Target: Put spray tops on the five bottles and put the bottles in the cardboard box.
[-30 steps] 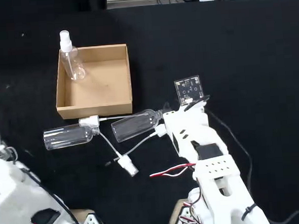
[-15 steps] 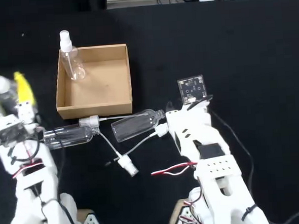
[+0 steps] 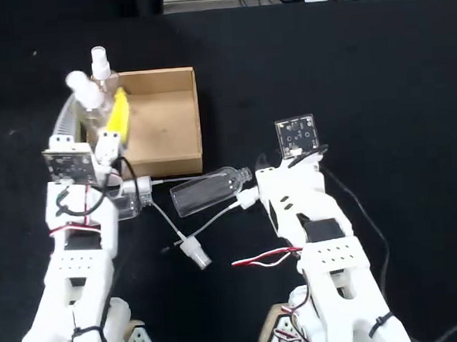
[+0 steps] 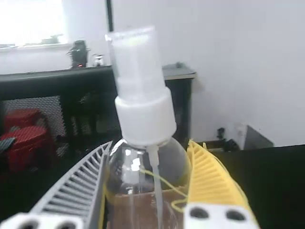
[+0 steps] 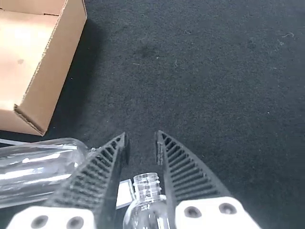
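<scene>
The left gripper (image 3: 93, 109) is clamped on a capped bottle (image 4: 143, 109), cap sticking out past the fingertips; from the high view both overlap the left wall of the cardboard box (image 3: 166, 159); a second capped bottle (image 3: 99, 61) stands in the box's far left corner; in front of the box lie an uncapped bottle (image 3: 208, 191) and a loose spray top (image 3: 195, 253); the right gripper (image 5: 141, 138) hovers part open over an open-necked bottle (image 5: 145, 191), neck between its jaws.
</scene>
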### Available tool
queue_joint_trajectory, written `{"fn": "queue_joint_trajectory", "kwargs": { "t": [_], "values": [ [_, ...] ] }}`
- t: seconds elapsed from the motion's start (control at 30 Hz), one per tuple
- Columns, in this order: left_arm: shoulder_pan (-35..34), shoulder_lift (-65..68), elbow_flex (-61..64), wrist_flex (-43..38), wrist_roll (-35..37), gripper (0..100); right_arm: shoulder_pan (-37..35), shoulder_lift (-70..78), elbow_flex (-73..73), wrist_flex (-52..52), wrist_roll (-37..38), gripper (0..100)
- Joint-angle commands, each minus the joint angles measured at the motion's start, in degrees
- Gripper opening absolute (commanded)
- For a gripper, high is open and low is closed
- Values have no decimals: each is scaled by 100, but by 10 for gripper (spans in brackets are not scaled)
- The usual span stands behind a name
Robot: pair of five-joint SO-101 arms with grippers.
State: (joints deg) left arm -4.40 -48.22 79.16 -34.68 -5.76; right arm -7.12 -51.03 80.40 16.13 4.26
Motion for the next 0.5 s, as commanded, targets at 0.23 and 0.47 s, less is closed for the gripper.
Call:
{"fn": "queue_joint_trajectory", "kwargs": {
  "t": [0.23, 0.47],
  "values": [
    [1393, 1134, -1015, -782, -26, 30, 756, -233, -119, -457, 0, 80],
    [1490, 2919, -2264, -800, 9, 30, 756, -233, -127, -457, 0, 80]
  ]
}}
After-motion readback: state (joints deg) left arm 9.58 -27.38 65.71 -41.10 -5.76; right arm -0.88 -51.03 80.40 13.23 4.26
